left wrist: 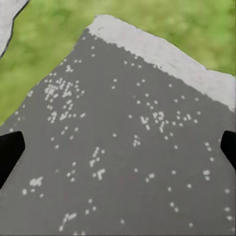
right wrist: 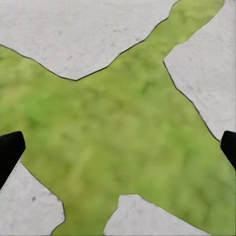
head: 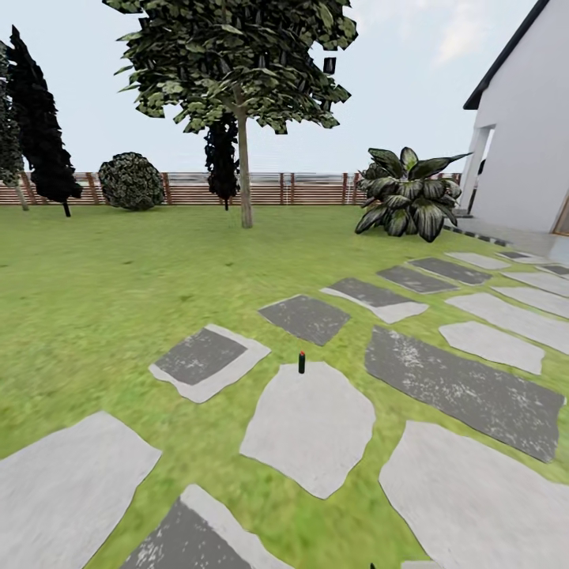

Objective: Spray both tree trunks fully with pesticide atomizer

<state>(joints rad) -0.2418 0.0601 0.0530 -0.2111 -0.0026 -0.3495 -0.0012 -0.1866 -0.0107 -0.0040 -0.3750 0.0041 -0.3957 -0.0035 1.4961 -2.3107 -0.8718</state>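
The left gripper (left wrist: 118, 147) is being held released, its two dark fingertips (left wrist: 10, 150) spread to opposite sides of the left wrist view, with nothing between them, above a dark grey paving slab (left wrist: 123, 147) flecked with white and edged in pale stone, grass lying beyond that edge. The right gripper (right wrist: 118, 150) is likewise being held wide apart and unloaded, its black fingertips (right wrist: 9, 152) showing at the two sides of the right wrist view, over a patch of lawn (right wrist: 118, 128) where several pale stones (right wrist: 73, 34) are meeting. In the head view, the pesticide atomizer (head: 302, 362), a small dark bottle with a red top, is being seen standing upright just inside the far edge of a pale stepping stone (head: 310, 427), among other grey and pale slabs. Well beyond it on the lawn, one tree (head: 237, 55) is being shown with its trunk (head: 245, 170) rising in front of the brown slatted fence (head: 316, 190). A broad-leaved shrub (head: 407, 197) is standing near the white house wall (head: 529, 134), and a round bush (head: 131, 182) and dark conifers (head: 43, 126) are lining the fence.
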